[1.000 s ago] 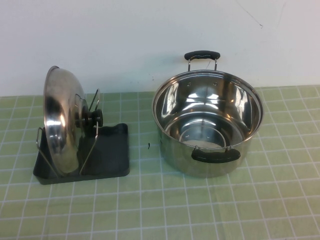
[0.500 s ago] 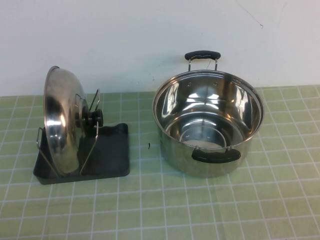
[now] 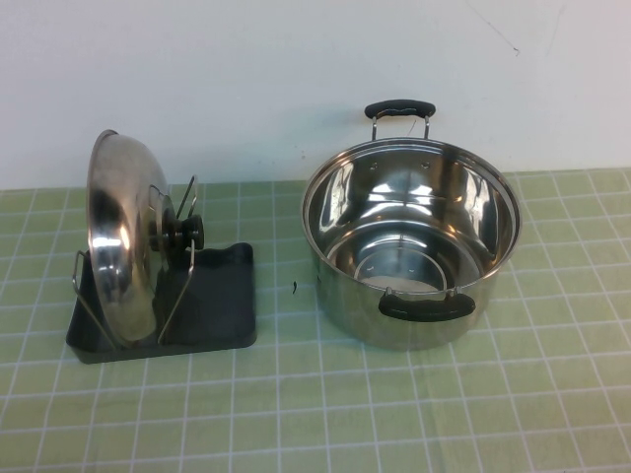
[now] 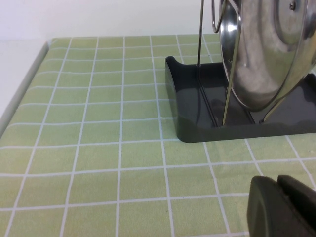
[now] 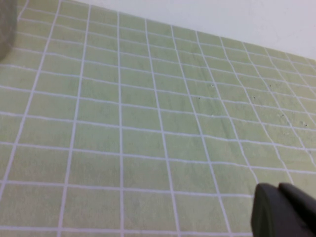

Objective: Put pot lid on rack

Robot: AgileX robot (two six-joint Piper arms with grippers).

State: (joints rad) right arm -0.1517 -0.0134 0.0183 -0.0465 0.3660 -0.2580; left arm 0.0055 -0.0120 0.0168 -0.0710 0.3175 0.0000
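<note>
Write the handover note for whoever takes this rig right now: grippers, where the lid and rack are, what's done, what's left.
Left gripper: over the table near the rack, shut, holding nothing.
Right gripper: over bare mat, shut, holding nothing.
Pot lid: stands on edge between the wire loops of the rack, knob toward the pot. Neither gripper touches it.
Done: lid is on the rack.
Left: nothing apparent beyond parking the arms.
</note>
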